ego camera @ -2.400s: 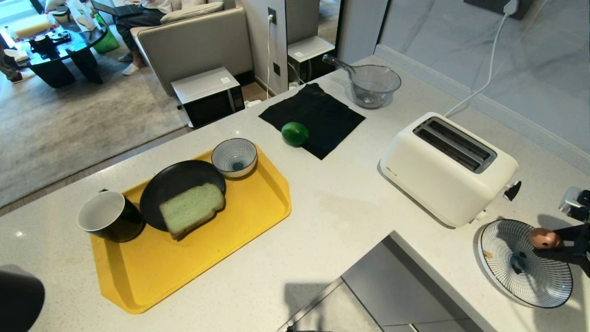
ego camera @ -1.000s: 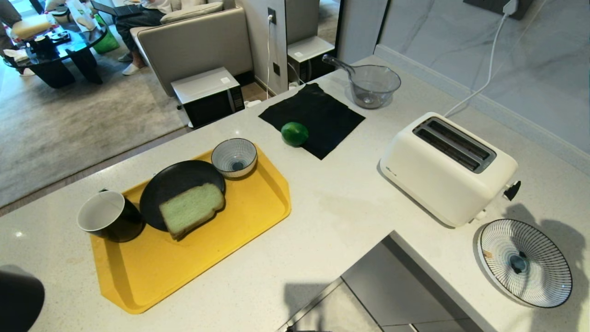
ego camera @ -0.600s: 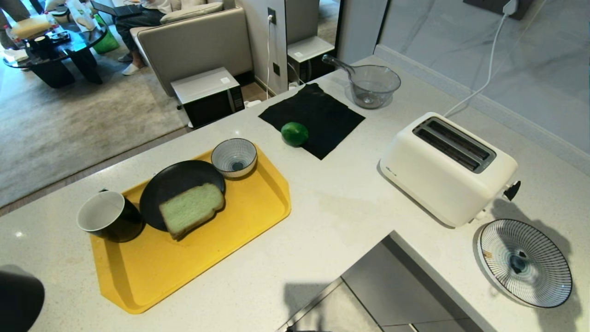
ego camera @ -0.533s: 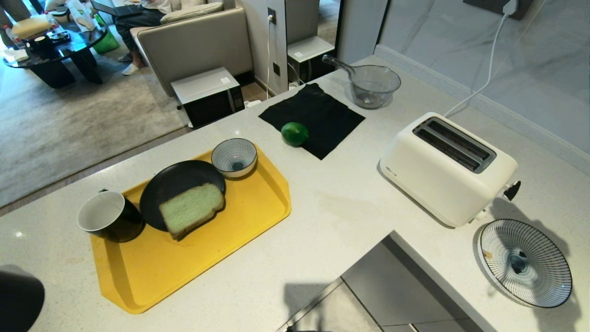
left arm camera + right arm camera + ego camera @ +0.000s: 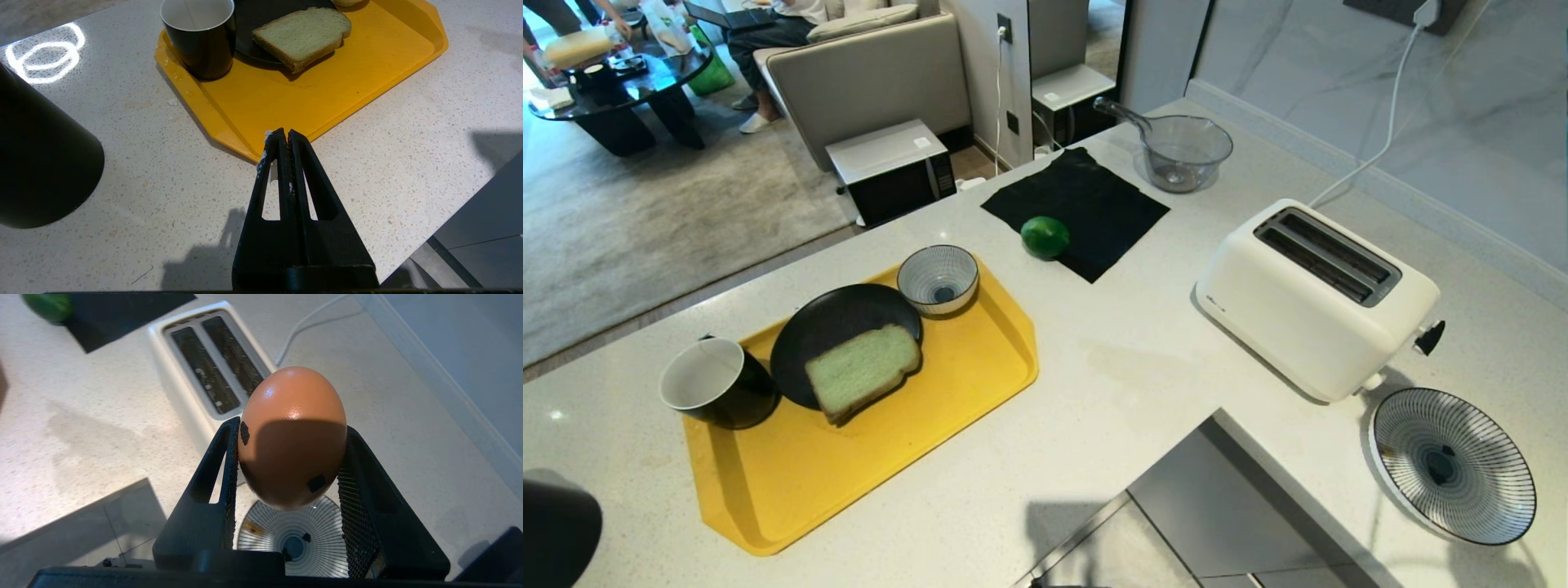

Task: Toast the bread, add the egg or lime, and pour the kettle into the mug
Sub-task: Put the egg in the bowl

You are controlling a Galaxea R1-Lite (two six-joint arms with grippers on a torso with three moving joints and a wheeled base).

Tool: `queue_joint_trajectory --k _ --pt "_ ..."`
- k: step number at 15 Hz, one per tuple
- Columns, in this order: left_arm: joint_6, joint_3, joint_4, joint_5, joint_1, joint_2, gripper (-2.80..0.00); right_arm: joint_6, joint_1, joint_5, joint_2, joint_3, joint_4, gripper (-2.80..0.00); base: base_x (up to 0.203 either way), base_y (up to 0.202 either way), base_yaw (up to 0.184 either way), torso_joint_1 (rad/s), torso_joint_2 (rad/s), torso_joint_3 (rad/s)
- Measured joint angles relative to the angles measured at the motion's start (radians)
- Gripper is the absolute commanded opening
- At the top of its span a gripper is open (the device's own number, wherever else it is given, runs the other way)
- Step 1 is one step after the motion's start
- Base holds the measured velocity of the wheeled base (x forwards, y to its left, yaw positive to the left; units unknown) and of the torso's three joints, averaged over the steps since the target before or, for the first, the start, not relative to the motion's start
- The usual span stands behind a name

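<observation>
The egg [image 5: 292,437] sits clamped between the two fingers of the right gripper [image 5: 288,465], its long axis running along the fingers with the rounded end pointing away from the wrist. Neither shows in the head view; the right wrist view alone places them, up in the air above the striped plate [image 5: 292,535] and close by the toaster [image 5: 212,371], at the right end of the bench [image 5: 1127,367].

The likely place for the egg is the small bowl [image 5: 938,279] on the yellow tray [image 5: 866,474], which stands at the tray's far corner, just beside the black plate [image 5: 829,322] that carries the bread [image 5: 862,369]. From the egg, that bowl lies well off to the robot's left, past the toaster and across a bare stretch of bench. So the coming move looks like a long carry leftward, then a descent into the bowl.

The lime [image 5: 1045,237] rests on the edge of the black cloth [image 5: 1086,204], untouched, nearer the bowl than the egg is.

The left gripper [image 5: 283,143] has its fingers pressed together and holds nothing. It hangs over the bench at the near edge of the tray, with the mug [image 5: 199,36] beyond it and the kettle [image 5: 36,163] off to one side. It is the nearer arm to the bowl, but the egg is in the right one.
</observation>
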Motion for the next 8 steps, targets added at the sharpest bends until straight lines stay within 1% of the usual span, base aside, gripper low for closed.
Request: queue_joint_trajectory --k 4,6,8 --pt "-0.001 0.0 0.0 0.0 0.0 0.0 -2.8 0.003 0.183 -0.137 -0.049 0.013 0.002 -2.8 0.0 0.0 0.0 0.0 0.0 0.0" --pt "-0.001 0.0 0.0 0.0 0.0 0.0 -2.8 0.028 0.237 -0.16 -0.057 0.013 -0.001 -2.8 0.0 0.0 0.0 0.0 0.0 0.0" --pt "-0.001 0.0 0.0 0.0 0.0 0.0 -2.8 0.091 0.256 -0.161 -0.053 0.007 -0.007 -2.8 0.0 0.0 0.0 0.0 0.0 0.0"
